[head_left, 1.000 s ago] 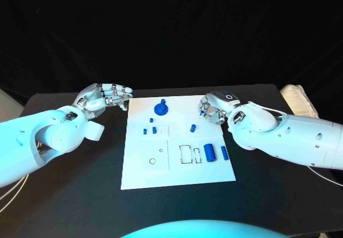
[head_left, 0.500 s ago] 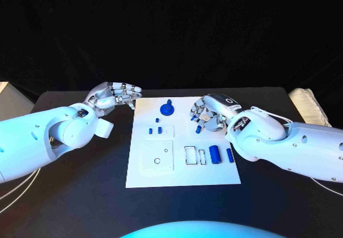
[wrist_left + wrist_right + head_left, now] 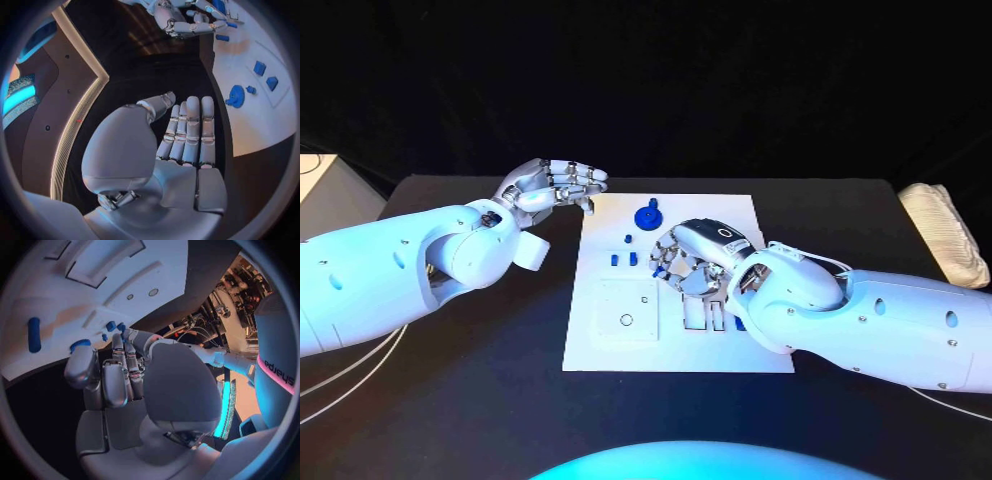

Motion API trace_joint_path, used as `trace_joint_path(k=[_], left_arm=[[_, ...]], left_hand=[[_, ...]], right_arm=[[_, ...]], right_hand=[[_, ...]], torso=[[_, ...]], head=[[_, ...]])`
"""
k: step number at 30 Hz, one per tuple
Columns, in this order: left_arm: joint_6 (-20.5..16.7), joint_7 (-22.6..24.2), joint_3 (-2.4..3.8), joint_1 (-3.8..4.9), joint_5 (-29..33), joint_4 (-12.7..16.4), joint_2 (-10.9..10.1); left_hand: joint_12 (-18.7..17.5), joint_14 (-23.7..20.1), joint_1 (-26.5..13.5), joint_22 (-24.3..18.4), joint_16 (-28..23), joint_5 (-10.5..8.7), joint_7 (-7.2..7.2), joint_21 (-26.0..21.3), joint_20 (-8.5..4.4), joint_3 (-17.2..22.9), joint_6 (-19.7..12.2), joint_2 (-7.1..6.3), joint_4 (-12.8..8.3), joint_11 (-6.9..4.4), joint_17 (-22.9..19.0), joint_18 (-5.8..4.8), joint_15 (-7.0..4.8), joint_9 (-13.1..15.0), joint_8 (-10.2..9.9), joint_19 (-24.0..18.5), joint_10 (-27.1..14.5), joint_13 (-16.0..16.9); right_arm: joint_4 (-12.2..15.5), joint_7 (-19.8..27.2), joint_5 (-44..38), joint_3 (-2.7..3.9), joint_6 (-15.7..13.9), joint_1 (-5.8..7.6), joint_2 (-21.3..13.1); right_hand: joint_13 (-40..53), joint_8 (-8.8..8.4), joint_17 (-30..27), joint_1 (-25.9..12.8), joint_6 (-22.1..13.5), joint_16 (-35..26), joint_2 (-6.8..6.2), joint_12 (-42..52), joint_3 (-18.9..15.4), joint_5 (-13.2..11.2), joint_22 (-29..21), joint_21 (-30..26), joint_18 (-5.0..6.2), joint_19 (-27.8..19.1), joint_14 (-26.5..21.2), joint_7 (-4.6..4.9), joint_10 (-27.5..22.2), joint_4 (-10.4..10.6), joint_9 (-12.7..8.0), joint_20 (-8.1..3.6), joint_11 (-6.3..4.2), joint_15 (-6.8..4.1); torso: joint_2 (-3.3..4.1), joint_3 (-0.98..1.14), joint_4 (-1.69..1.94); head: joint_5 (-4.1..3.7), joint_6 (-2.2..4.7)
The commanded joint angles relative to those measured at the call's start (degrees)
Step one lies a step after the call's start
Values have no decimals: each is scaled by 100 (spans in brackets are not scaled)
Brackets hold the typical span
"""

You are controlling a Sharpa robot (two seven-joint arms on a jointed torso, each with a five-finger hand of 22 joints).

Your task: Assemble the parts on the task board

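Note:
The white task board [image 3: 610,340] lies mid-table. On it are a round blue part [image 3: 648,215], a tiny blue piece [image 3: 630,238] and two small blue pieces [image 3: 615,260] side by side. My right hand [image 3: 687,262] hovers over the board's middle with its fingers bent down, and it grips a small blue piece at its fingertips. One long blue part peeks out beside its wrist. In the right wrist view its fingertips [image 3: 80,365] reach toward small blue pieces [image 3: 110,326]. My left hand [image 3: 560,185] floats empty off the board's far left corner, its fingers [image 3: 187,130] loosely extended.
A pale cloth bundle [image 3: 949,245] sits at the table's right edge. A white box [image 3: 329,185] stands beyond the table's left end. Thin cables [image 3: 343,375] trail near the front left. Black table [image 3: 459,400] surrounds the board.
My right hand has come in from the board's right edge to over its middle, now covering the small blue piece there. The left hand keeps its place; the camera has shifted.

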Motion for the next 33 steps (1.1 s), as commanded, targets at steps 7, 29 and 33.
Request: trace_joint_path(k=[7, 29, 33], left_arm=[[42, 78, 3, 1, 57, 28, 53], [56, 54, 3, 1, 57, 21, 39], [59, 47, 3, 1, 57, 15, 33]], left_hand=[[37, -36, -10, -13, -25, -1, 13, -36, 6, -36, -31, 41, 14, -6, -11, 78, -6, 7, -35, 34, -51, -7], [39, -33, -13, -18, -28, -1, 12, -42, 7, -42, -32, 42, 15, -7, -12, 78, -6, 8, -35, 36, -54, -8], [39, -33, -13, -18, -28, -1, 12, -42, 7, -42, -32, 42, 15, -7, -12, 78, -6, 8, -35, 36, -54, -8]], right_arm=[[-218, 64, -226, -57, 339, -163, 250], [-289, 6, -297, -84, 560, -240, 395], [-311, 6, -300, -86, 567, -243, 406]], right_hand=[[8, 29, -11, -22, 19, -40, 33, -12, 32, 6, 9, 15, -90, 21, 214, 3, 260, -25, 7, -1, -222, -39], [8, 28, -22, -32, 13, -46, 35, -27, 41, 2, 9, 7, -89, 18, 212, 10, 265, -37, 15, 0, -218, -37], [8, 28, -22, -32, 13, -46, 35, -27, 41, 2, 9, 7, -89, 18, 212, 10, 265, -37, 15, 0, -218, -37]], torso=[[15, 5, -4], [9, 11, -5], [11, 9, -10]], head=[[182, -46], [231, -172], [226, -169]])
